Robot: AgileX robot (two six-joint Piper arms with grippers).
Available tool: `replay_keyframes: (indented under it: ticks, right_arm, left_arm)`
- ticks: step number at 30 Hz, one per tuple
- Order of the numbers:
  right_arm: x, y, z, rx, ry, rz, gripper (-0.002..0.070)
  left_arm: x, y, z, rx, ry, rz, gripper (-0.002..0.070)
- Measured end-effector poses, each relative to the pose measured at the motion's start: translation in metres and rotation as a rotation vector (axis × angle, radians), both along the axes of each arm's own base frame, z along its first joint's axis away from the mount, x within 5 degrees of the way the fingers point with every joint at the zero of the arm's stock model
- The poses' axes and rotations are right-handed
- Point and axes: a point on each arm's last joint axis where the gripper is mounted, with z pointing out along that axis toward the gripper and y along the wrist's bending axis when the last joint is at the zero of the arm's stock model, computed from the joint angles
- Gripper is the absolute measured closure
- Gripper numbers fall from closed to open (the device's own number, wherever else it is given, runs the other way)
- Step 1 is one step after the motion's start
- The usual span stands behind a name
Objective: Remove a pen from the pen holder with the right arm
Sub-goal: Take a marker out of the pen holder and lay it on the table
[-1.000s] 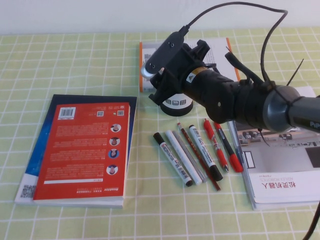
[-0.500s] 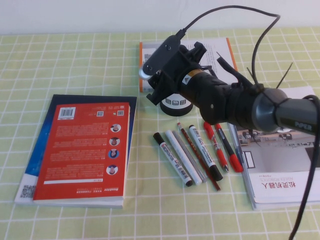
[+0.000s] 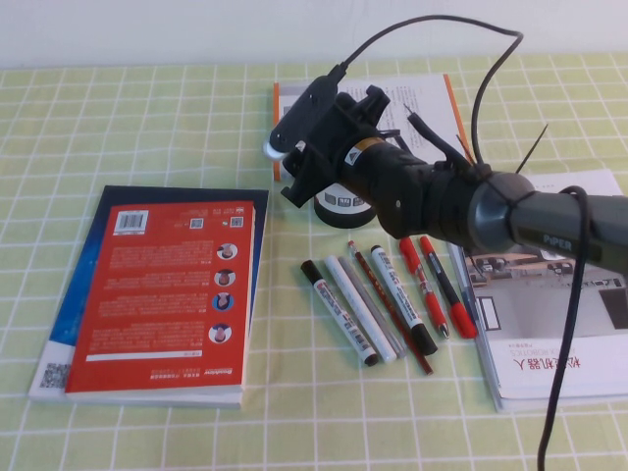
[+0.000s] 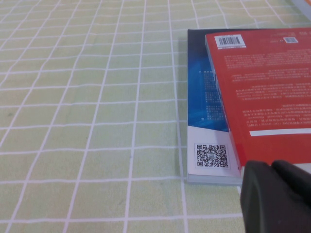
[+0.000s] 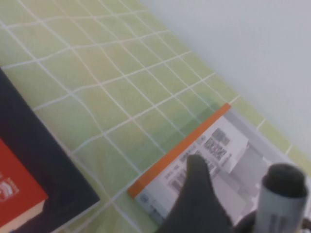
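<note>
The pen holder [image 3: 344, 204], a short black and white cylinder, stands at the back middle of the table, mostly hidden under my right gripper [image 3: 312, 169]. In the right wrist view a white marker with a black cap [image 5: 281, 196] stands upright beside one dark finger [image 5: 198, 189] of the right gripper [image 5: 238, 199], with a gap between them. The other finger is out of that view. The jaws stand open and grip nothing. My left gripper [image 4: 273, 170] hovers shut at the near corner of the red book [image 4: 265, 87].
Several markers and pens [image 3: 388, 299] lie in a row in front of the holder. A red book [image 3: 167, 285] on a blue one lies at the left. An orange-edged booklet [image 3: 427, 98] is behind the holder, and a magazine [image 3: 559, 324] is at the right.
My right gripper has moved left and slightly toward the front above the pen holder, staying open. The pens on the table have not moved.
</note>
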Motion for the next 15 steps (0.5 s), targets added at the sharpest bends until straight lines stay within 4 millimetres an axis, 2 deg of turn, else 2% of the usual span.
replay_keyframes:
  ticks: [5, 15]
  right_arm:
    - [0.0033, -0.0002, -0.0107, -0.011, 0.024, -0.005, 0.026]
    - [0.0037, -0.0003, -0.0101, -0.002, 0.023, -0.011, 0.0407]
  left_arm:
    - [0.0, 0.0, 0.0, 0.0, 0.0, 0.0, 0.068]
    - [0.0, 0.0, 0.0, 0.0, 0.0, 0.0, 0.068]
